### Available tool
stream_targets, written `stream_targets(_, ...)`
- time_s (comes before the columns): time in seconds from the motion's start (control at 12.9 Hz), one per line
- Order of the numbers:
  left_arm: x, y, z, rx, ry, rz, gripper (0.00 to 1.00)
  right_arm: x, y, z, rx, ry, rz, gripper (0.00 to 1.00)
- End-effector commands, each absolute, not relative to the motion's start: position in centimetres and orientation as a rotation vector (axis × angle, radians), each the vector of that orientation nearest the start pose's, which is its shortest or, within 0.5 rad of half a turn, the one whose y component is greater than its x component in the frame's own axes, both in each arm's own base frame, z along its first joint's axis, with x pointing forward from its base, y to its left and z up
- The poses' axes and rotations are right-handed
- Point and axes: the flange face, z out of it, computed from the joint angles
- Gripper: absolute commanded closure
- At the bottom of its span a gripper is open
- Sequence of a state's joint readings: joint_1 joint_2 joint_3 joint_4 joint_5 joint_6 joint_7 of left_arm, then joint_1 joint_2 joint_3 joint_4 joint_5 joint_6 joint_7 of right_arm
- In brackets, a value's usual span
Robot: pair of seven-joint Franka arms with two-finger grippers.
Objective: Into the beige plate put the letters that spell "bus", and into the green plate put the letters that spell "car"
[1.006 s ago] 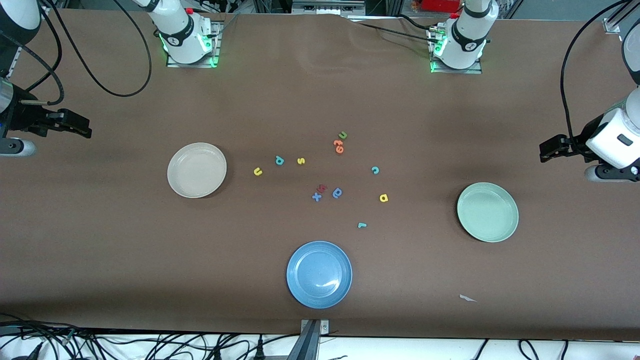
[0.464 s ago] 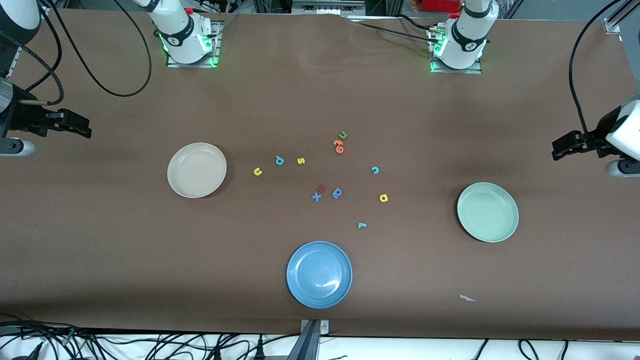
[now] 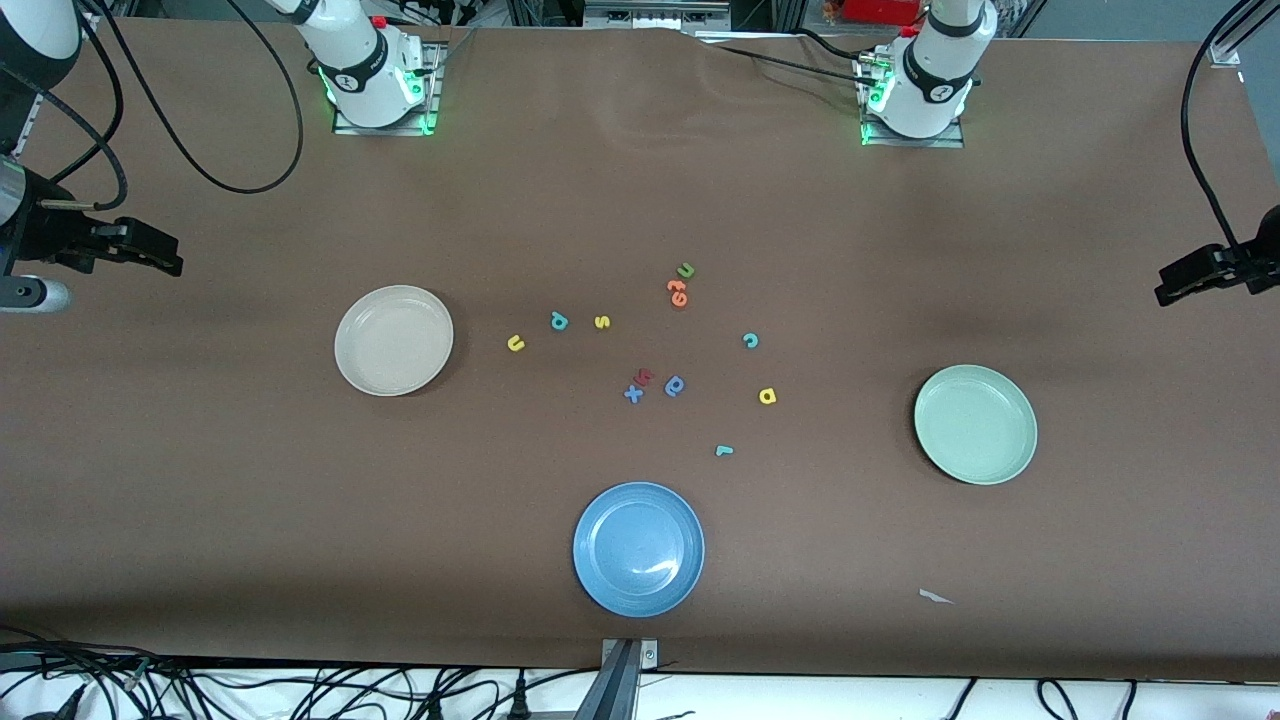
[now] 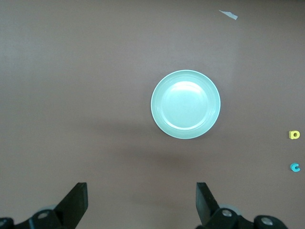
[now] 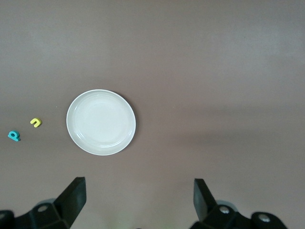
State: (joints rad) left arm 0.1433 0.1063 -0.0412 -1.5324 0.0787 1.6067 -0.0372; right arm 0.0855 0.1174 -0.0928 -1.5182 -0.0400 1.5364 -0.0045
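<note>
The beige plate [image 3: 393, 340] [image 5: 101, 122] lies toward the right arm's end, the green plate [image 3: 975, 424] [image 4: 186, 105] toward the left arm's end. Between them lie the yellow u [image 3: 516, 343] [image 5: 35, 122], teal b [image 3: 559, 320] [image 5: 14, 136], yellow s [image 3: 601, 322], teal c [image 3: 750, 340] [image 4: 295, 167], yellow a [image 3: 767, 396] [image 4: 294, 135] and thin teal r [image 3: 724, 451]. My left gripper [image 3: 1163, 292] [image 4: 141, 200] hangs open and empty at its table end. My right gripper [image 3: 170, 264] [image 5: 139, 198] waits open and empty at the other end.
A blue plate [image 3: 638, 548] sits near the front edge. Among the letters lie a green u [image 3: 685, 270], orange letters [image 3: 677, 292], a blue a [image 3: 675, 386], a blue x [image 3: 633, 394] and a red letter [image 3: 645, 376]. A white scrap [image 3: 935, 597] [image 4: 228, 15] lies near the green plate.
My left arm has drawn back toward its end of the table, so only its gripper still shows in the front view. The right arm and all letters have stayed put.
</note>
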Motion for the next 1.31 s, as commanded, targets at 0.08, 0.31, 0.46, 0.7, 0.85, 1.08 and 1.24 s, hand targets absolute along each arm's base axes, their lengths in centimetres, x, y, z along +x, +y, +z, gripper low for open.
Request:
stream_targets(0.08, 58.3, 6.6, 59.1, -3.074, -0.221, 0.054, 0.0, 57.8, -0.6, 58.6, -3.167, 0.017, 0.16, 0.0)
stream_targets(0.31, 58.7, 5.1, 59.6, -3.123, -0.208, 0.034, 0.0, 57.8, -0.7, 58.6, -3.167, 0.019, 0.16, 0.0)
stream_targets(0.46, 59.1, 2.8, 60.4, -3.13, -0.173, 0.005, 0.0, 57.8, -0.7, 58.6, -3.167, 0.019, 0.16, 0.0)
stream_targets(0.7, 59.2, 2.9, 60.4, -3.123, -0.163, 0.004, 0.0, 57.8, -0.7, 58.6, -3.167, 0.019, 0.16, 0.0)
stream_targets(0.85, 59.2, 2.9, 60.3, -3.121, -0.158, 0.007, 0.0, 57.8, -0.7, 58.6, -3.167, 0.019, 0.16, 0.0)
stream_targets(1.08, 59.2, 2.2, 60.5, -3.122, -0.153, 0.002, 0.0, 57.8, -0.7, 58.6, -3.167, 0.019, 0.16, 0.0)
stream_targets(1.24, 59.1, 2.3, 60.2, -3.125, -0.13, 0.016, 0.0, 57.8, -0.7, 58.6, -3.165, 0.019, 0.16, 0.0)
